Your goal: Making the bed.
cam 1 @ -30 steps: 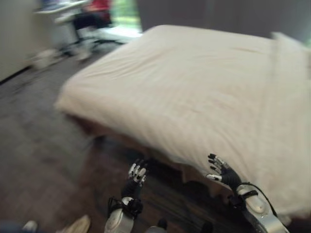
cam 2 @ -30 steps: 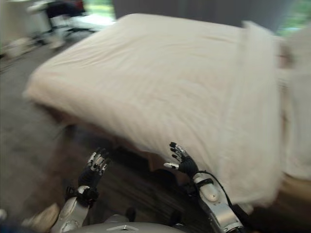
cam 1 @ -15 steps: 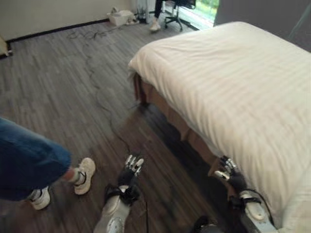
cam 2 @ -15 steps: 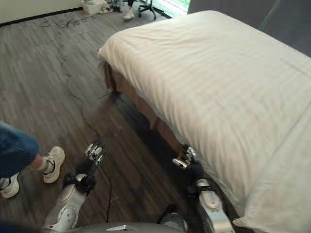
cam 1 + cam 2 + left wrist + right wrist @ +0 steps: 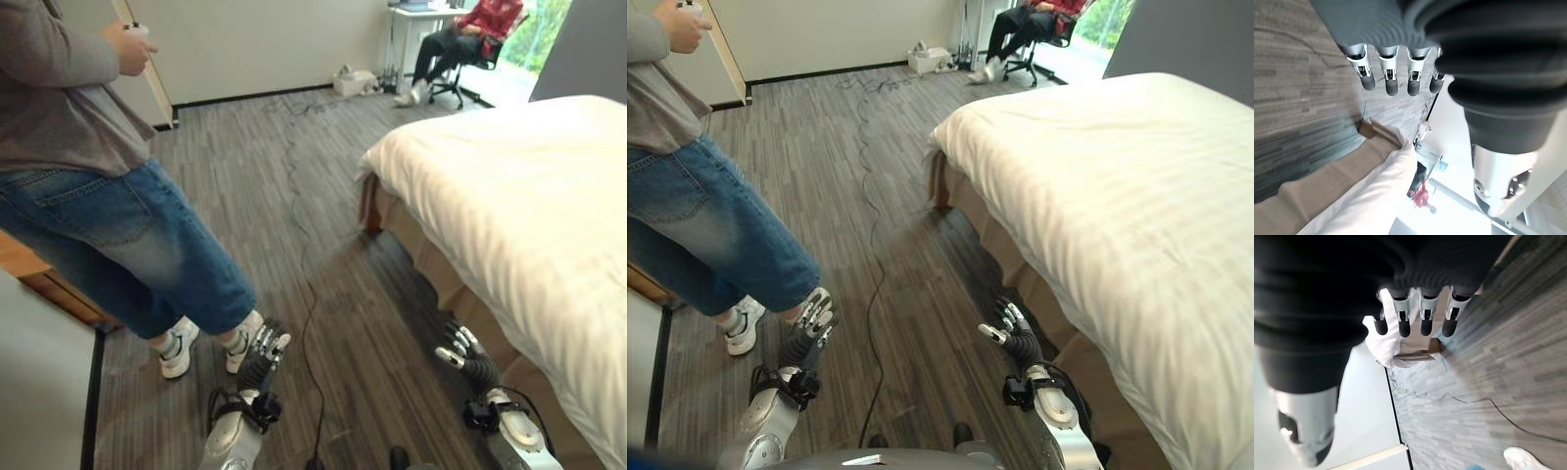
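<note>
Hovering over floor, left hand (image 5: 263, 354) and right hand (image 5: 464, 352) fingers straight, empty; bed (image 5: 509, 196) beside right.

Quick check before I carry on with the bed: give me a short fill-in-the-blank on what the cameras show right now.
1. Both the left hand and right hand are open and hold ____.
2. The bed lies on the robot's ____ side.
3. The standing person wears blue ____.
4. The person in red sits on a ____.

Missing words: nothing; right; jeans; chair
</note>
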Controlling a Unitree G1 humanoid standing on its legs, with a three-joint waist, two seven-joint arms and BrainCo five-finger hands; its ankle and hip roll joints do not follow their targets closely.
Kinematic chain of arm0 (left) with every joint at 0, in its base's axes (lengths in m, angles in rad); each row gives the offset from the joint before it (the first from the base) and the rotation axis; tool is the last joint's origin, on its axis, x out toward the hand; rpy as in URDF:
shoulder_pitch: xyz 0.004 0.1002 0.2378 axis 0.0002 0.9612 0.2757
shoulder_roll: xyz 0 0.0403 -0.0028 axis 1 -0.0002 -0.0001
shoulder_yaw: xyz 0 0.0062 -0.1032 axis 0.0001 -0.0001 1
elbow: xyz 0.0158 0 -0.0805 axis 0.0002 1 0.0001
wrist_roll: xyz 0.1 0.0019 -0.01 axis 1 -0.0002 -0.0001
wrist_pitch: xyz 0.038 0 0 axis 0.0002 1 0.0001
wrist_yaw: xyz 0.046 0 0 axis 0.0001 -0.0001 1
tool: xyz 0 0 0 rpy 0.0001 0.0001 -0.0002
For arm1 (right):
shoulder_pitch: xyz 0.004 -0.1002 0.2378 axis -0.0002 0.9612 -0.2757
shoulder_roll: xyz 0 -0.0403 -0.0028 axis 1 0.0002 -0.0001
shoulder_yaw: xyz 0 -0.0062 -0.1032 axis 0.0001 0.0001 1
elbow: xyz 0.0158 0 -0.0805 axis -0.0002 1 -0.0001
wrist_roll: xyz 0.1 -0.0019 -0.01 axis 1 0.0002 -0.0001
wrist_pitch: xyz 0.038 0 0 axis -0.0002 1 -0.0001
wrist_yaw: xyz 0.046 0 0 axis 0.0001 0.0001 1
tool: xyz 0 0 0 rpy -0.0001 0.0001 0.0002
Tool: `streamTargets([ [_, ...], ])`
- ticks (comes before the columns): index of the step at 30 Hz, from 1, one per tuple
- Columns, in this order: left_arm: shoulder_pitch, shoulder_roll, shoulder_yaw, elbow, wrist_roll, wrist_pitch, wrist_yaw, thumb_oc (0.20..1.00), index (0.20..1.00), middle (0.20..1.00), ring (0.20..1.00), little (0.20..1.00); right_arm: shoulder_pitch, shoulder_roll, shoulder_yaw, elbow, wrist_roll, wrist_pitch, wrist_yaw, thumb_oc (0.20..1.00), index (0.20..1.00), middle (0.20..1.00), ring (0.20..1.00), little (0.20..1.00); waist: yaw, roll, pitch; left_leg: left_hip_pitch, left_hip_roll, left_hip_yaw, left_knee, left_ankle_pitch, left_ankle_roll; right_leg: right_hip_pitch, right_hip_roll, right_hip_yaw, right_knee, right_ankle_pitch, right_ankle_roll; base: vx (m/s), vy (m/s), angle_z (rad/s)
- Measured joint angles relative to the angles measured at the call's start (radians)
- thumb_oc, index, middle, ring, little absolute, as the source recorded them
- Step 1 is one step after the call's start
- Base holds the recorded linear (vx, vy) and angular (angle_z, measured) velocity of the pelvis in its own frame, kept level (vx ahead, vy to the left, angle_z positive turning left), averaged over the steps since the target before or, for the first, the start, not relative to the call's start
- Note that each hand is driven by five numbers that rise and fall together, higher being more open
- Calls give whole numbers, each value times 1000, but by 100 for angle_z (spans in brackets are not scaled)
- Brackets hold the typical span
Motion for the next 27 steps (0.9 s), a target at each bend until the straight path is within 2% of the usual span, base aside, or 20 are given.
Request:
streamTargets([
  [5, -4, 6, -28, -7, 8, 17, -3, 1000, 1000, 1000, 1000, 1000, 18, -10, 12, 1, 10, 2, -10, 1000, 1000, 1000, 1000, 1000, -2, 12, -27, 20, 8, -2, 0, -4, -15, 38, 9, -5, -44, 14, -1, 7, -13, -1],
  [27, -8, 2, -39, -8, -4, 17, -4, 1000, 1000, 1000, 1000, 1000, 17, -13, 81, 3, -2, 10, 22, 1000, 1000, 1000, 1000, 1000, -1, 12, -29, 31, 22, 1, -1, -12, -27, 47, 24, -4, -46, 4, -9, 0, 0, 0],
])
